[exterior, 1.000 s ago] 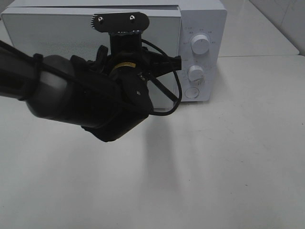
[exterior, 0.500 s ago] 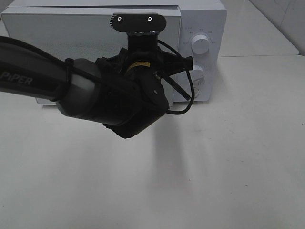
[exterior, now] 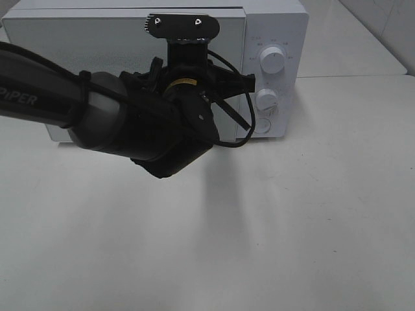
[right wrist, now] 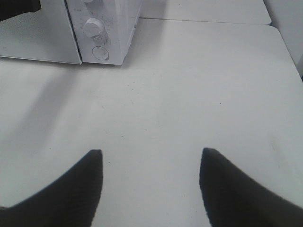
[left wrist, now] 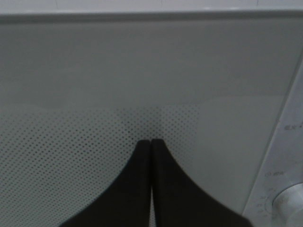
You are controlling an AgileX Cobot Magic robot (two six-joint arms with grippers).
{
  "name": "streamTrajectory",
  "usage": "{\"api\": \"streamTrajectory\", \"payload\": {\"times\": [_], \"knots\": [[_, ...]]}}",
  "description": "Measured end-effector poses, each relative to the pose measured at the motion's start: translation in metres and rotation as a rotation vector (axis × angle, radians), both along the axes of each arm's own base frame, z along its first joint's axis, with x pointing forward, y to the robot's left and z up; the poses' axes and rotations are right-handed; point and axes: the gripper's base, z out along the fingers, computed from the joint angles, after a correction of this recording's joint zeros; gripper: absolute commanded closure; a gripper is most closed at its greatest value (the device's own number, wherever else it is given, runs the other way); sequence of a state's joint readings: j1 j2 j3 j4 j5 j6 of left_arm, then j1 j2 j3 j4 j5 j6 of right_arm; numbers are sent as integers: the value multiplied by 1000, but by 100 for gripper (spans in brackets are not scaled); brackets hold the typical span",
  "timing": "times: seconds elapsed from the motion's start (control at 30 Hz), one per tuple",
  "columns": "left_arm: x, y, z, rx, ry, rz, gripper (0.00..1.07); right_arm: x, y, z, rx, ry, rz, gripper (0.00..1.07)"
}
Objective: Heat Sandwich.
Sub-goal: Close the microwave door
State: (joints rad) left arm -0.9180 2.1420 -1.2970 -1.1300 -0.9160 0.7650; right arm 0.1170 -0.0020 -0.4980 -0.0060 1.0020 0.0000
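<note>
stage: loading looks done, heating not confirmed | microwave door closed | sandwich: in no view, possibly inside microwave, cannot tell | left gripper closed, empty, facing the door | right gripper open, empty, over surface before microwave | remaining: set dials

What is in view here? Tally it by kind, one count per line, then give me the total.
Microwave: 1
Dials: 2
Round button: 1
End effectors: 2 (left end effector, right end effector)
Total: 6
</note>
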Motion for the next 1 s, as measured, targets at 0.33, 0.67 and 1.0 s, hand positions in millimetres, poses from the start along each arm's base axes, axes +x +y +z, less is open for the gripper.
{"api": "streamTrajectory", "payload": {"times": [0.33, 0.67, 1.0], "knots": [[10, 9, -1, 5, 3, 3, 107, 0, 0, 0, 0, 0, 0, 48], [11, 9, -3, -21, 40, -9, 107, 0, 0, 0, 0, 0, 0, 48], [0, 3, 12, -68, 91, -20, 107, 0, 0, 0, 0, 0, 0, 48]]}}
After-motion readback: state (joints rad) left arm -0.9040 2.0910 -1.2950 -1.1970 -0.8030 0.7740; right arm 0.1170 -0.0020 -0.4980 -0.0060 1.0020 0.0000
